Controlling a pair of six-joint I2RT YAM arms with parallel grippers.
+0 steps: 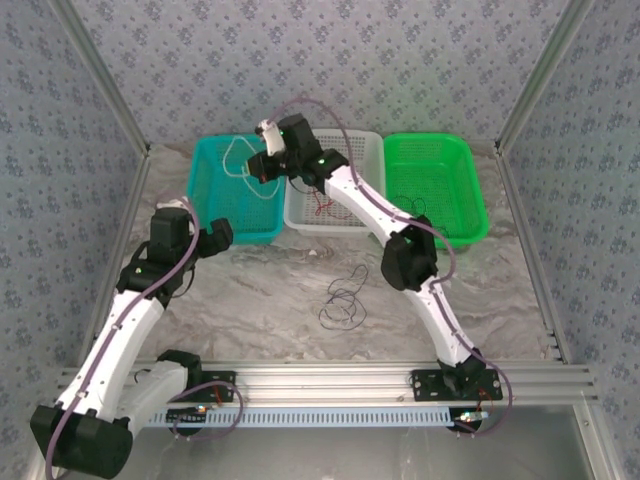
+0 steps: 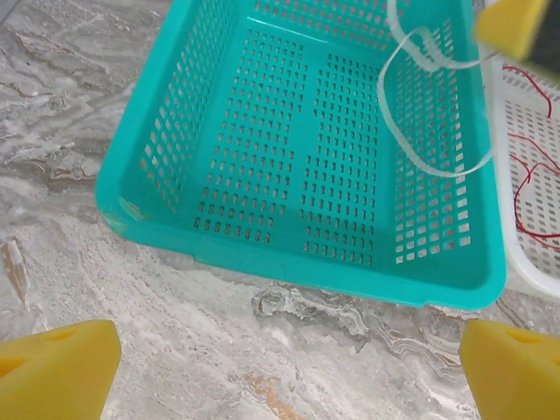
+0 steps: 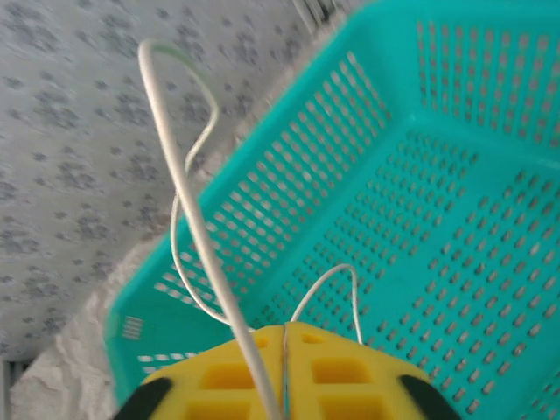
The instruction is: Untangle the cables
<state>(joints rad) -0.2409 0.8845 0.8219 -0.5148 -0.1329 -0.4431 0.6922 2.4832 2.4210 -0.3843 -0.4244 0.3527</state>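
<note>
Right gripper (image 3: pixel 284 350) pinched shut on white cable (image 3: pixel 193 210), loop trailing to its 9 o'clock over teal basket (image 1: pixel 205 200); left gripper (image 2: pixel 280 376) wide open at basket's 8 o'clock, farther off.

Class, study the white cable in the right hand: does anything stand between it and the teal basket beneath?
Nothing visible does. The white cable loops from the right hand above the teal basket, whose open top and perforated floor lie bare below it.
</note>
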